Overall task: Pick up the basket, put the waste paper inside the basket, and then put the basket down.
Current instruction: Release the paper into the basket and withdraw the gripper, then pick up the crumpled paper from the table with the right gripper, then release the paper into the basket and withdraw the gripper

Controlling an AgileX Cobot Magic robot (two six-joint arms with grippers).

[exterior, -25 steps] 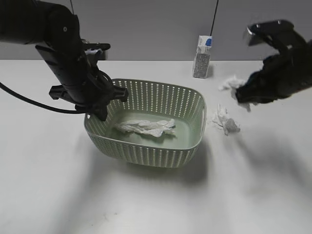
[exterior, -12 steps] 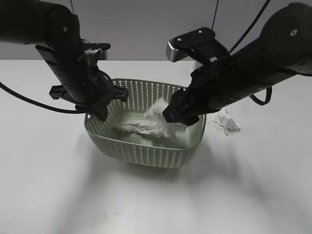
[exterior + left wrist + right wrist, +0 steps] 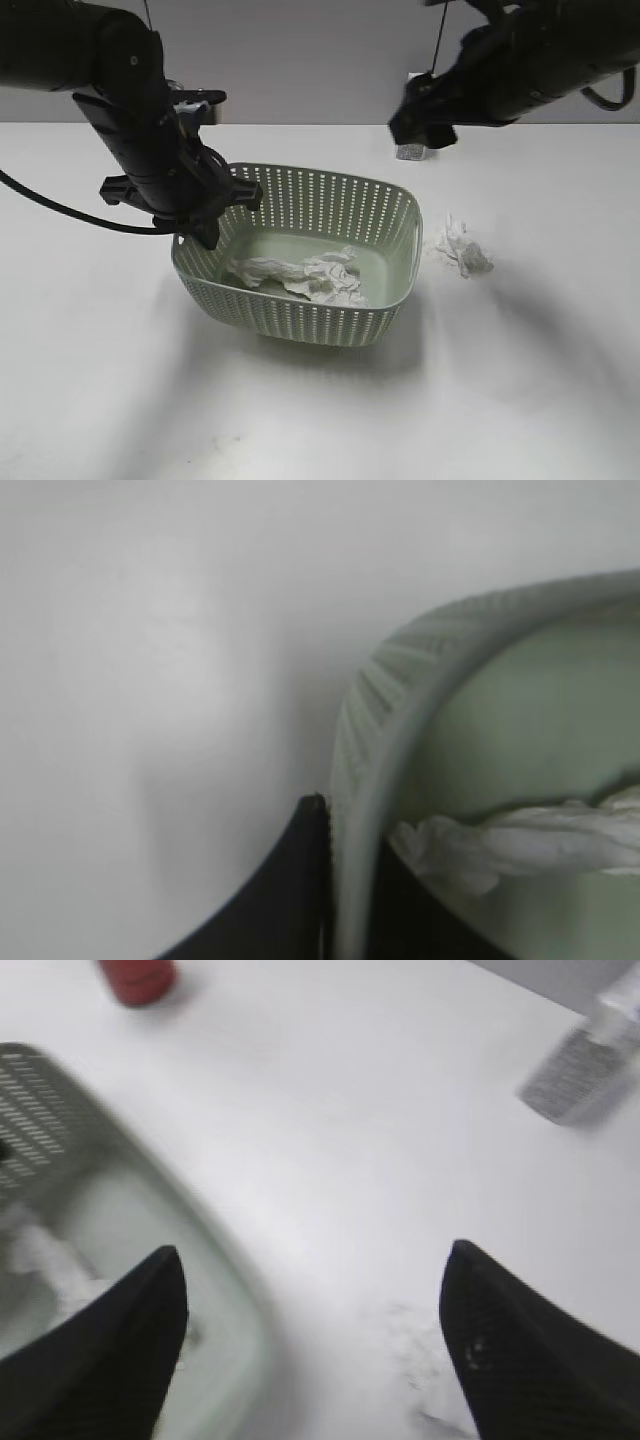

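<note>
L claw (image 3: 205, 215) clamped on basket (image 3: 300, 310) rim; R claw (image 3: 310, 1350) spread wide, empty, above waste paper (image 3: 463, 248).

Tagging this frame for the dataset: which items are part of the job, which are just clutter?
Job: basket, clamped at its rim by the left gripper; waste paper inside it; one wad on the table; right gripper, open and empty.
Clutter: carton; red object.

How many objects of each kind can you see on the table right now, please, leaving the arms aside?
Green basket: 1
Waste paper wads: 3, with 2 in the basket and 1 on the table
White-and-grey carton: 1
Red object, only partly in view: 1
Total: 6
</note>
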